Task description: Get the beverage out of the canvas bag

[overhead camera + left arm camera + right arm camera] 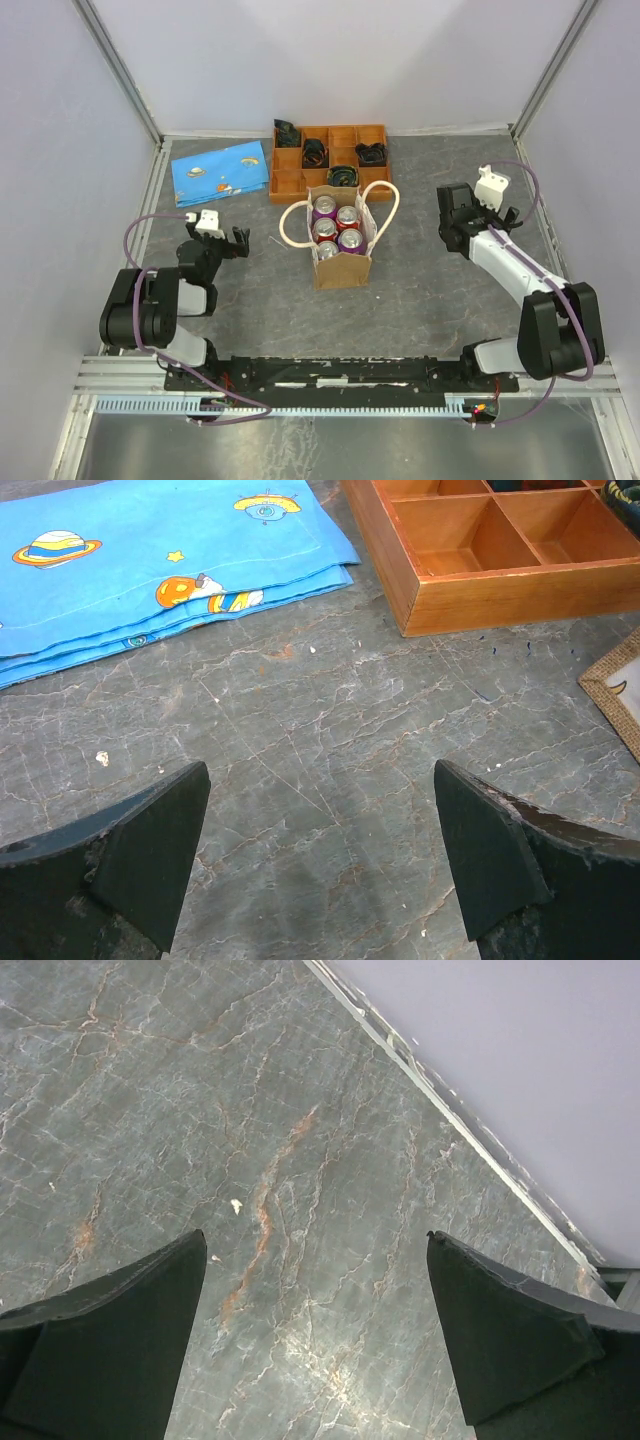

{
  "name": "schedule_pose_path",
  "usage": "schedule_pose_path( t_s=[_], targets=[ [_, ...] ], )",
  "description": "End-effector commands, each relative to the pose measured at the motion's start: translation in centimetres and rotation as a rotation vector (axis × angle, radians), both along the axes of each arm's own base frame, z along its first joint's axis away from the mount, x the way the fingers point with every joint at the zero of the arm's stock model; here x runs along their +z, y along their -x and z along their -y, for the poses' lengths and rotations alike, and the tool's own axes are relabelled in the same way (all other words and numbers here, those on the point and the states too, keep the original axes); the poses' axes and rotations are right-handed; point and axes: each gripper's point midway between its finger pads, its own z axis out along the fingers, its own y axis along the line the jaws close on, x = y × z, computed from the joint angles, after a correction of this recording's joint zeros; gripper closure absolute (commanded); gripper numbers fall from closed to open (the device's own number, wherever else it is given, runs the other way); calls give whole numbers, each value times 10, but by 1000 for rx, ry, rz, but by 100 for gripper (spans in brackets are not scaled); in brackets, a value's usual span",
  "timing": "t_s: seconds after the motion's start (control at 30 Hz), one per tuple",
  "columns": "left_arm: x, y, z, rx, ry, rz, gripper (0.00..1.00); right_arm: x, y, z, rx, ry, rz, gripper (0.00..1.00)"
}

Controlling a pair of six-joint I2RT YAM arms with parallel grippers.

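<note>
The tan canvas bag (342,268) stands upright in the middle of the table with two cream rope handles (296,222). Several beverage cans (337,226), purple and red, stand inside it, tops showing. My left gripper (236,243) is open and empty, low over the table left of the bag. In the left wrist view the gripper (320,850) faces bare table, and a corner of the bag (618,688) shows at the right edge. My right gripper (449,215) is open and empty right of the bag; in the right wrist view the gripper (318,1330) has only table between its fingers.
An orange compartment tray (330,160) with black items sits behind the bag; it also shows in the left wrist view (500,550). A folded blue cloth with planets (220,172) lies at the back left, also in the left wrist view (150,560). White walls enclose the table (430,290).
</note>
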Motion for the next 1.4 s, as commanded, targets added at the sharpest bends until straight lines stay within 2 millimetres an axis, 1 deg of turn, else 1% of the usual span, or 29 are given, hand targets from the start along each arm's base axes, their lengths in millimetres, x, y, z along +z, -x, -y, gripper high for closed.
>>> schedule_pose_path(
  t_s=[0.0,0.1,0.23,0.37,0.43,0.5,0.57,0.63,0.73,0.8,0.87,0.9,0.97,1.0,1.07,1.13,1.17,1.2,1.23,1.3,1.33,1.37],
  targets=[
    [14,-3,-2,-12,-47,67,1,18,-8,1,-45,14,48,1],
    [14,-3,-2,-11,-48,67,1,16,-9,1,-47,16,33,1],
    [14,-3,-2,-12,-48,67,1,18,-9,-1,-42,8,41,1],
    [14,-3,-2,-12,-48,67,1,28,-8,-3,-20,-1,64,1],
    [14,-3,-2,-13,-48,67,1,40,-9,-10,42,-28,106,1],
    [14,-3,-2,-12,-48,67,1,59,-13,-24,156,-65,177,1],
    [14,-3,-2,-13,-48,67,1,86,-14,-44,320,-100,266,1],
    [14,-3,-2,-11,-48,68,1,118,-7,-62,480,-124,371,1],
    [14,-3,-2,-11,-48,69,1,166,9,-76,602,-150,486,2],
    [14,-3,-2,-12,-48,69,1,186,15,-87,671,-176,494,8],
    [14,-3,-2,-12,-48,68,1,196,16,-106,759,-231,480,16],
    [14,-3,-2,-13,-48,67,1,198,15,-120,824,-266,469,21],
    [14,-3,-2,-11,-48,69,1,198,13,-151,949,-337,444,37],
    [14,-3,-2,-12,-48,68,1,196,13,-167,1012,-367,429,50],
    [14,-3,-2,-12,-48,68,1,192,13,-193,1100,-398,394,73],
    [14,-3,-2,-12,-48,68,1,183,12,-217,1168,-395,340,84],
    [14,-3,-2,-11,-48,70,1,174,10,-230,1194,-388,295,87],
    [14,-3,-2,-12,-48,69,1,170,13,-243,1227,-375,264,87],
    [14,-3,-2,-11,-48,68,1,159,12,-256,1249,-355,211,87],
    [14,-3,-2,-12,-48,67,1,140,16,-283,1296,-295,117,87],
    [14,-3,-2,-11,-48,68,1,134,21,-301,1335,-258,82,87],
    [14,-3,-2,-12,-48,68,1,125,23,-314,1353,-233,43,86]
  ],
)
